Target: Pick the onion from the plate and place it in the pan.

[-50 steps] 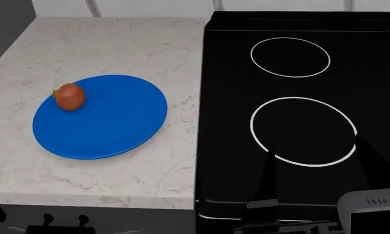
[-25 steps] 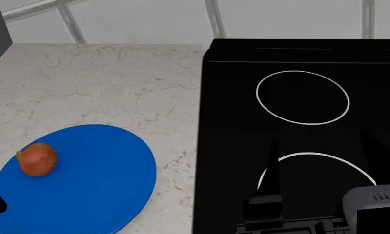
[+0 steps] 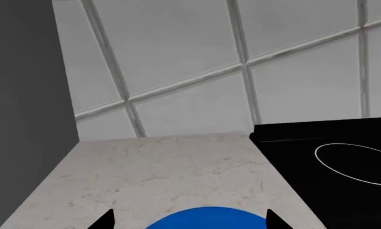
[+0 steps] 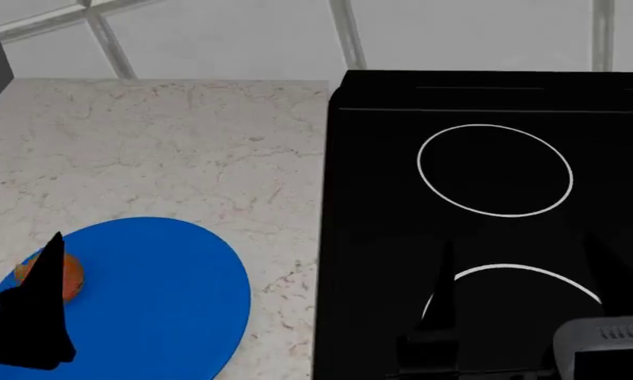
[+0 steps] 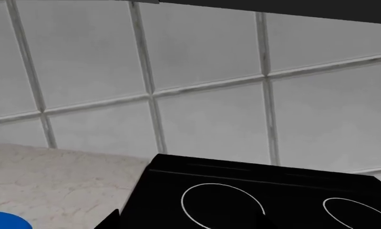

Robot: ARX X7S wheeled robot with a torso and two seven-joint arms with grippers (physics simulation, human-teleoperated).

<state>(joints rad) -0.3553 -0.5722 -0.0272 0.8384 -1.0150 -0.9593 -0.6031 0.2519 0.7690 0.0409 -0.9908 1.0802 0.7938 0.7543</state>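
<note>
The onion [image 4: 71, 275] lies on the left part of the blue plate [image 4: 158, 301], half hidden behind a black finger [image 4: 40, 313] of my left gripper. In the left wrist view my left gripper [image 3: 189, 223] is open, its tips wide apart on either side of the plate's far rim [image 3: 206, 218]; the onion does not show there. My right gripper [image 4: 522, 277] is open and empty, low over the front burner ring of the black stove [image 4: 486, 95]. The plate's edge also shows in the right wrist view [image 5: 3, 222]. The pan is out of view.
The plate rests on a pale marble counter [image 4: 168, 134] left of the stove. A grey tiled wall [image 4: 231, 36] runs behind both. A dark grey panel [image 3: 25, 95] closes the counter's left end. At least three burner rings [image 4: 496, 170] mark the stovetop.
The head view has shifted, so the plate and onion sit lower in frame. My left gripper has come into view over the plate and now partly covers the onion.
</note>
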